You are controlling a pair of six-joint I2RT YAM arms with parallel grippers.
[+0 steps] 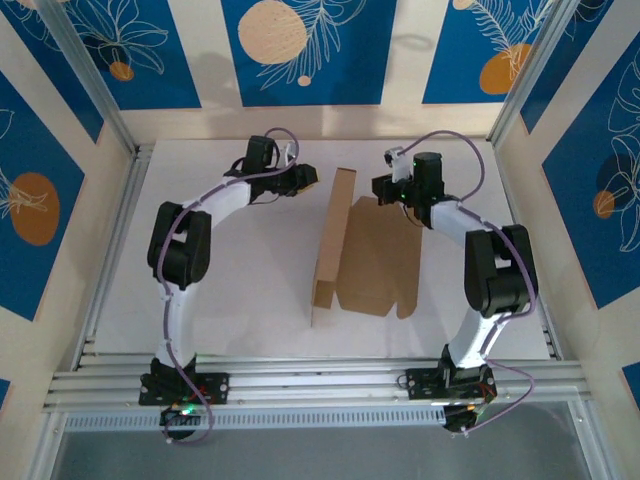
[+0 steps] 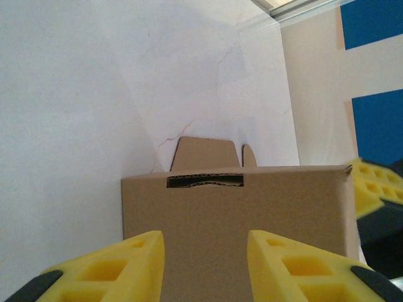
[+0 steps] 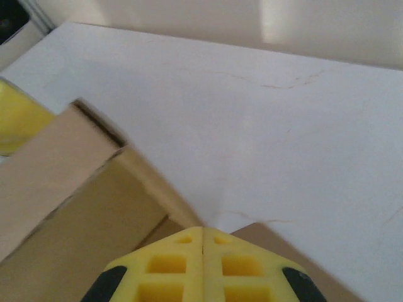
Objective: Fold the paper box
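The paper box (image 1: 355, 255) lay on the counter (image 1: 230, 300), one wall raised, the left end effector (image 2: 204, 251) half open and empty facing that wall, the right end effector (image 3: 203, 231) closed empty above its far flap, so any unbraced push risked sliding it.

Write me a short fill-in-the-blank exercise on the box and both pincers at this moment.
1. The paper box is made of plain ____ cardboard.
2. The right pincer has its yellow fingers pressed ____.
3. The box wall facing the left pincer has a narrow ____ near its top edge.
4. Seen from above, the box's one raised wall stands along its ____ edge.
Missing words: brown; together; slot; left.
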